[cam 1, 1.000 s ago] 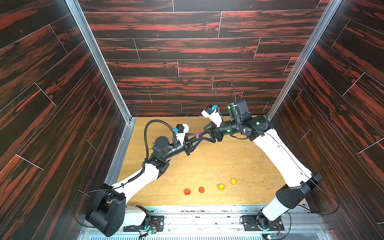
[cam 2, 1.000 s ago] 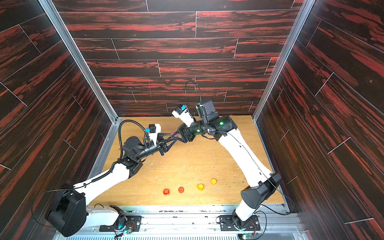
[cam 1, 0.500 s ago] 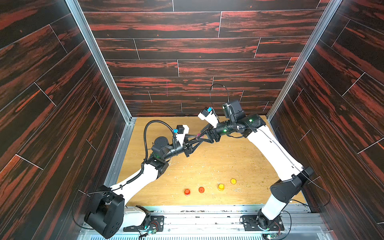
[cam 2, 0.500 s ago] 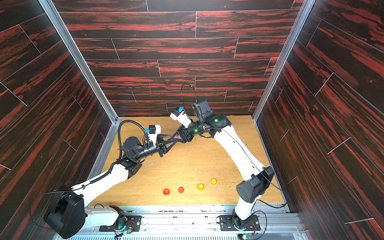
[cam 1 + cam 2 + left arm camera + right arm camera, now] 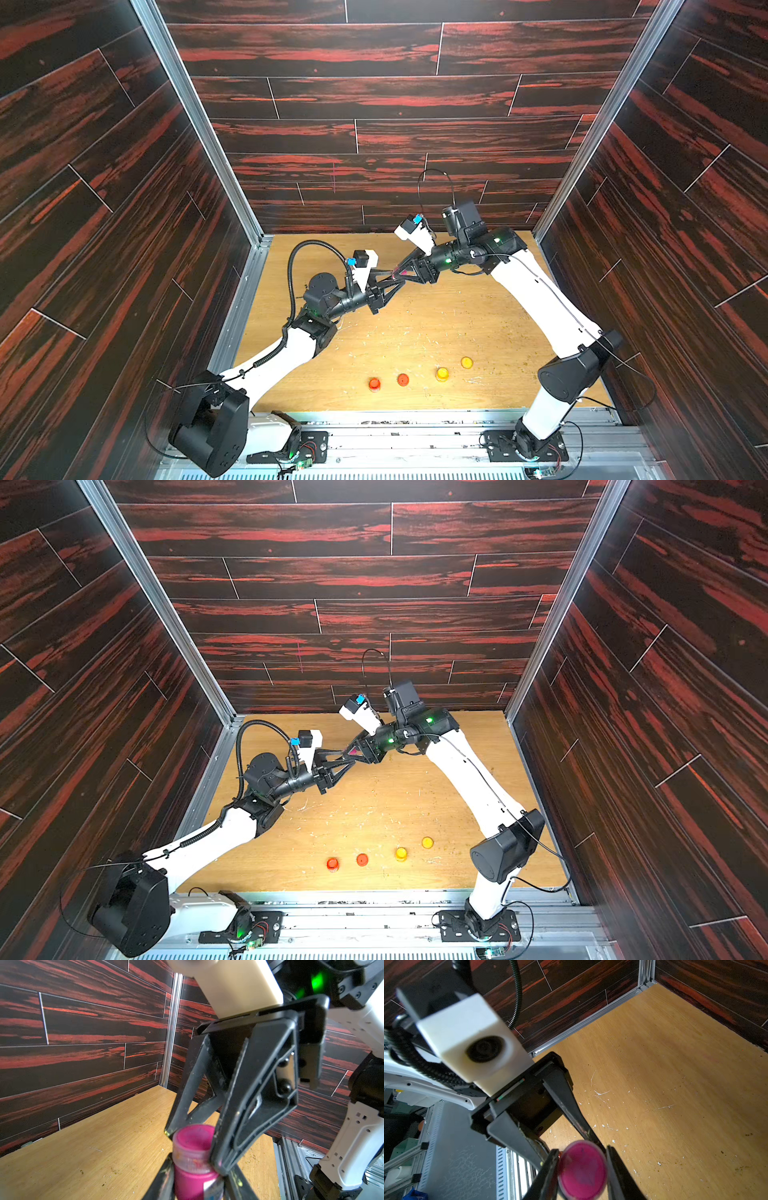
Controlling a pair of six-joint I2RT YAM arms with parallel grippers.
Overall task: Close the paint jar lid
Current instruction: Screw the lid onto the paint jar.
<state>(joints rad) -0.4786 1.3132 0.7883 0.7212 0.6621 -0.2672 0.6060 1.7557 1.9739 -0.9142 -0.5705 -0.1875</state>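
Pinches pink paint jar (image 5: 193, 1180) with left claw (image 5: 199, 1186), bottom center of left wrist view; squeezes its lid (image 5: 581, 1174) with right claw (image 5: 582, 1165), above counter (image 5: 675, 1064)

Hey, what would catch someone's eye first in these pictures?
In mid-air over the back half of the wooden table, the left hand grips a pink paint jar while the right hand pinches its lid. Next, a row of four small red and yellow pieces lies near the table's front edge.
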